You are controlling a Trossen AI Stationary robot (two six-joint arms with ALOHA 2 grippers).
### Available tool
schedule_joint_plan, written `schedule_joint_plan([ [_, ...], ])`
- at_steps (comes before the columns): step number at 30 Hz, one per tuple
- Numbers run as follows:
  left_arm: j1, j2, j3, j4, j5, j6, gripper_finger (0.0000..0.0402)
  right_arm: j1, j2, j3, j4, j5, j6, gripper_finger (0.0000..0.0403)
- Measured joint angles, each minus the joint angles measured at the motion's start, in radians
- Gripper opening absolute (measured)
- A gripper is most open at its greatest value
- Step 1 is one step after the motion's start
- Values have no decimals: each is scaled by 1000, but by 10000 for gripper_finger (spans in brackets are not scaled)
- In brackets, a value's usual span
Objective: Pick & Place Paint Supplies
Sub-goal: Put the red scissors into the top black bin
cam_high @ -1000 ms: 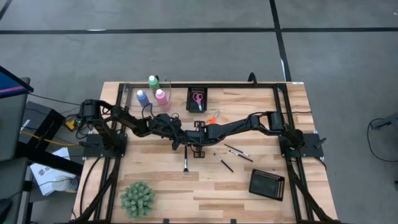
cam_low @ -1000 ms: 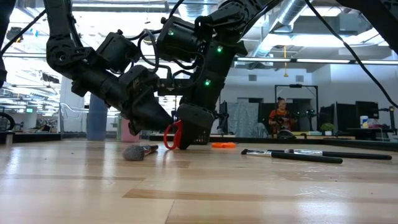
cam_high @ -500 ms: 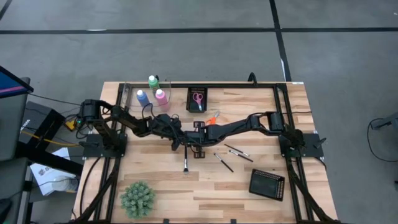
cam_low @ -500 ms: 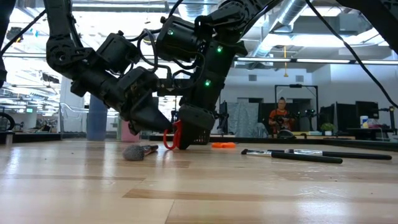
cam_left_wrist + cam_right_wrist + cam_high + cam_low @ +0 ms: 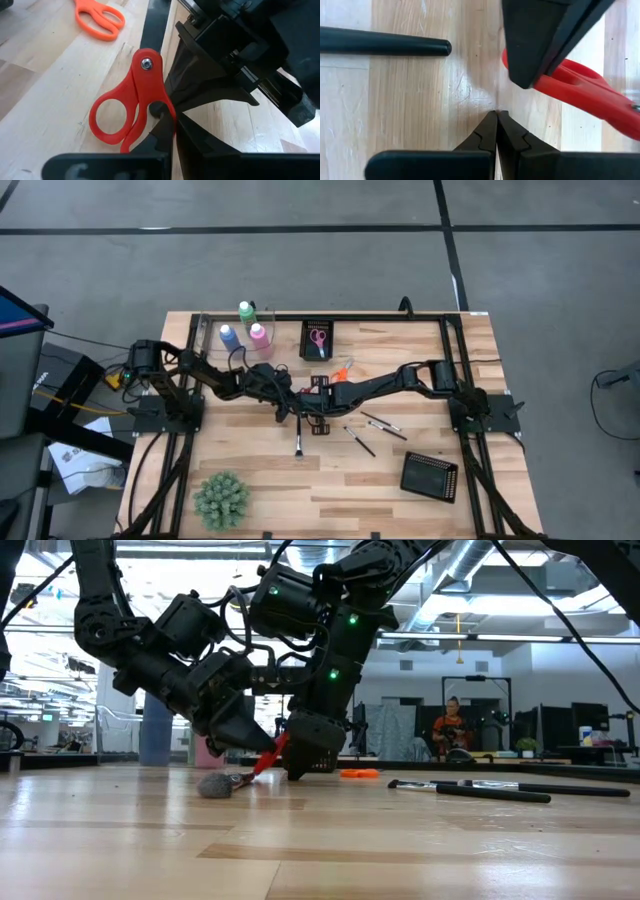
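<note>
Red scissors [image 5: 131, 100] lie at the table's middle between my two grippers. My left gripper [image 5: 287, 406] is shut on them. My right gripper [image 5: 314, 394] is shut and points down at the wood right beside them; it also shows in the left wrist view [image 5: 210, 75]. I cannot tell whether it touches them. Orange scissors [image 5: 343, 369] lie flat a little farther back. Pink scissors [image 5: 318, 337] lie in a black mesh tray [image 5: 306, 348]. Blue [image 5: 228, 335], pink [image 5: 259, 332] and green [image 5: 246, 311] bottles stand at the far left. Dark-handled brushes [image 5: 298, 440] [image 5: 360, 440] [image 5: 385, 425] lie on the wood. My left gripper pinches the rim of one handle loop [image 5: 172, 119] of the red scissors; one finger [image 5: 159, 131] seems to reach into the loop, the other is outside. It comes slanting down from the table's left. The scissors tilt [image 5: 262, 760], the other loop [image 5: 107, 117] free.
A spiky green plant [image 5: 221, 500] stands at the near left. A second black mesh tray [image 5: 430, 475] lies at the near right. A brush's grey head [image 5: 213, 784] lies just beside the red scissors. A person [image 5: 452, 730] sits far off in the room.
The red scissors have turned in my left gripper. In the low view their loop hung open-faced below the fingers; now they show edge-on as a slanting line. Both grippers have stayed almost where they were.
</note>
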Motion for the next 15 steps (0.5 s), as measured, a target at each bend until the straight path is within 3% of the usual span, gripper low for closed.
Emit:
schedule_joint_plan([
  [9, 0, 0, 1, -39, 13, 18, 1, 27, -37, -7, 4, -15, 20, 3],
  [15, 0, -1, 1, -56, 0, 23, 0, 94, -152, -3, 34, -75, 15, 41],
])
